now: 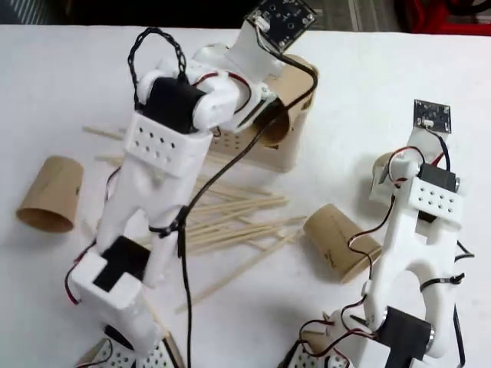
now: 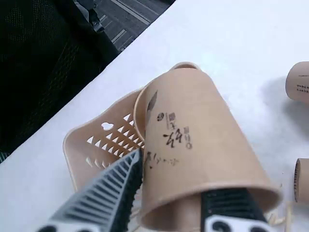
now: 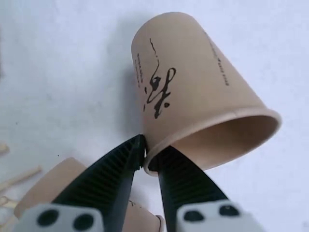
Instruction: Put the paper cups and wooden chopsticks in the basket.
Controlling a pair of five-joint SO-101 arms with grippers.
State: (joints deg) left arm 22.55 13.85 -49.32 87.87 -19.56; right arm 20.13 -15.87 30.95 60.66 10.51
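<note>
Nearest, wooden chopsticks lie spread across the middle of the table, with one paper cup on its side just beside them toward the right edge and another cup on its side near the left edge. A bit farther, by the right edge, the right tool is pinched shut on the rim of a third cup, one finger inside and one outside. Farthest, near the far edge, the left tool grips a fourth cup by its rim the same way, holding it tipped at the basket.
</note>
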